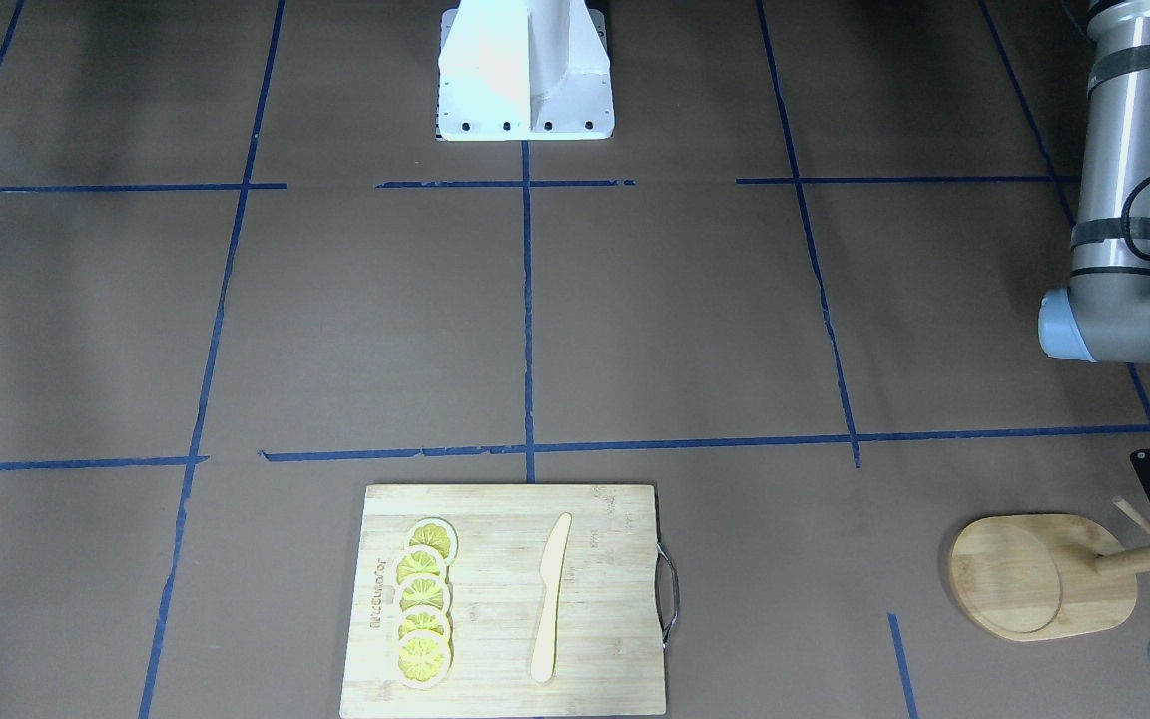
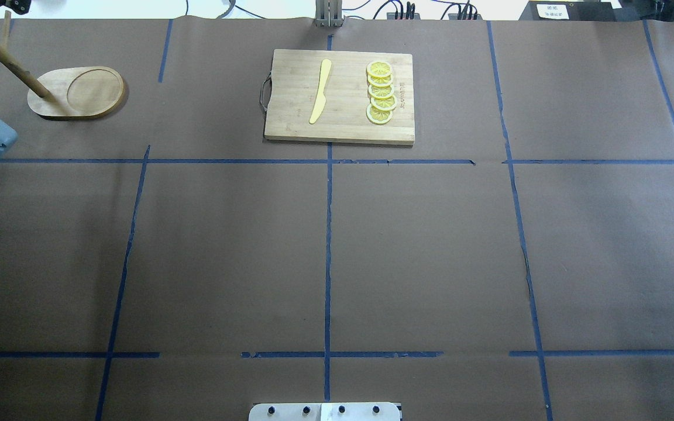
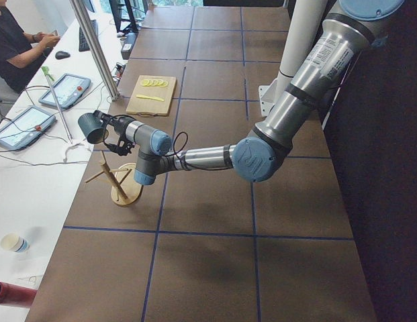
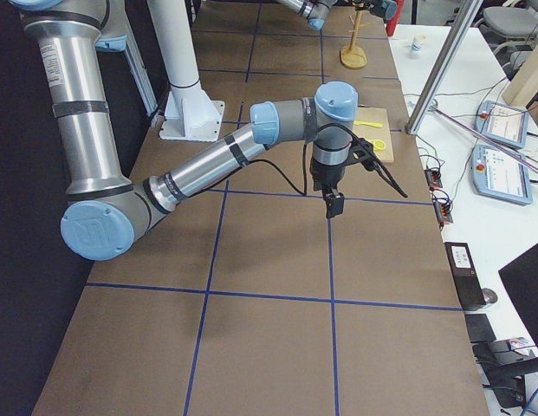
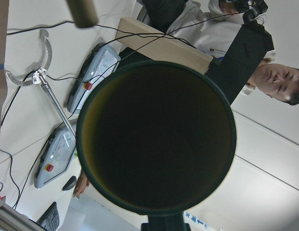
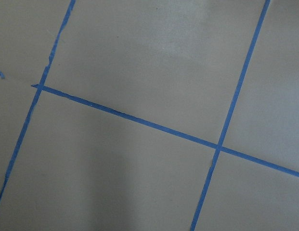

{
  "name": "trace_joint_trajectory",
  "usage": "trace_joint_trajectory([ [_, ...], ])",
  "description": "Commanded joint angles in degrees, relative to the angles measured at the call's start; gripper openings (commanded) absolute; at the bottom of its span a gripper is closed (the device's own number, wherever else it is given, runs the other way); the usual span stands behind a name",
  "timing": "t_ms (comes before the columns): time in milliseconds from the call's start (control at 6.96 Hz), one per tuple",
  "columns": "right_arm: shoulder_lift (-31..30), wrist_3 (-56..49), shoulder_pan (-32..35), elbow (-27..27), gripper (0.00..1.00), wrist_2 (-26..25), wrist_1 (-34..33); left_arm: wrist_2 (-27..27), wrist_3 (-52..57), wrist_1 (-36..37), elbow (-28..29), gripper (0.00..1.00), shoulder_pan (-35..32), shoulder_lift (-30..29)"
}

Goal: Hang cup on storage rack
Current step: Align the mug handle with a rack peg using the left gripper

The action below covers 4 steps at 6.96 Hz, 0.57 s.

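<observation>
The dark grey-blue cup point(image 3: 93, 127) is in my left gripper point(image 3: 106, 130), which is shut on it. The cup is held in the air, just above and to the outer side of the storage rack's top. In the left wrist view the cup's dark mouth point(image 5: 156, 137) fills the frame, and a blurred wooden peg tip point(image 5: 82, 9) shows at the top. The storage rack point(image 1: 1034, 574) stands on its oval bamboo base at the table's far left corner; it also shows in the overhead view point(image 2: 79, 93). My right gripper point(image 4: 335, 204) hovers over the table's middle; it is open.
A bamboo cutting board point(image 2: 340, 96) with lemon slices point(image 2: 380, 92) and a wooden knife point(image 2: 320, 90) lies at the far centre. The white robot base point(image 1: 525, 70) is at the near edge. An operators' bench with tablets point(image 3: 23, 124) runs beside the rack.
</observation>
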Motion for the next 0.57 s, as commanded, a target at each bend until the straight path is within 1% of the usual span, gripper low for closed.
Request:
trace_joint_trajectory([
  [0, 0.1, -0.1, 0.2, 0.0, 1.00, 0.0, 0.0, -0.6, -0.2, -2.6, 1.1, 0.00, 0.1, 0.0],
  [431, 0.2, 0.0, 0.3, 0.1, 1.00, 0.0, 0.0, -0.5, -0.3, -2.6, 5.3, 0.00, -1.1, -0.1],
])
